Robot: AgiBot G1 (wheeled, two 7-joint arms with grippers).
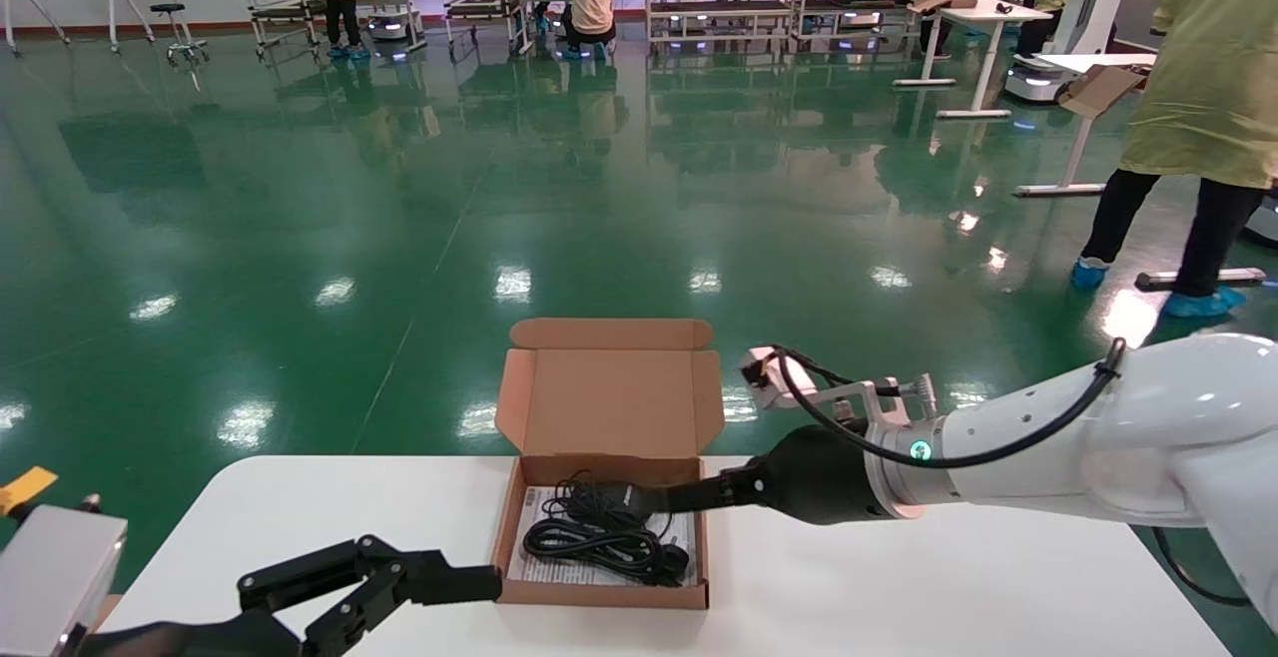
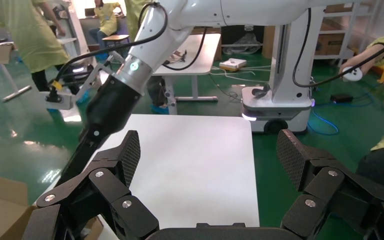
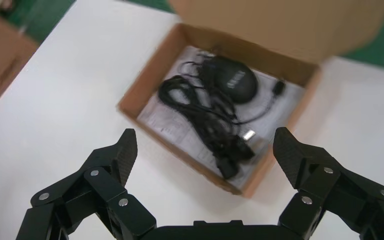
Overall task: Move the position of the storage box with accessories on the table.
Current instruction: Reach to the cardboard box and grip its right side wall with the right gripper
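The storage box (image 1: 603, 537) sits near the middle of the white worktop (image 1: 899, 577), toward its far edge, its hinged lid standing upright. Inside, the black mouse (image 3: 235, 85) and its coiled cable (image 1: 599, 537) lie on the white leaflet (image 3: 165, 120).

The right gripper (image 3: 205, 165) hangs over the box from the right side, jaws spread wide and empty, holding nothing. The left gripper (image 1: 439, 577) hangs well above the worktop just beside the box's left front corner, its fingers (image 2: 127, 155) also apart and empty.
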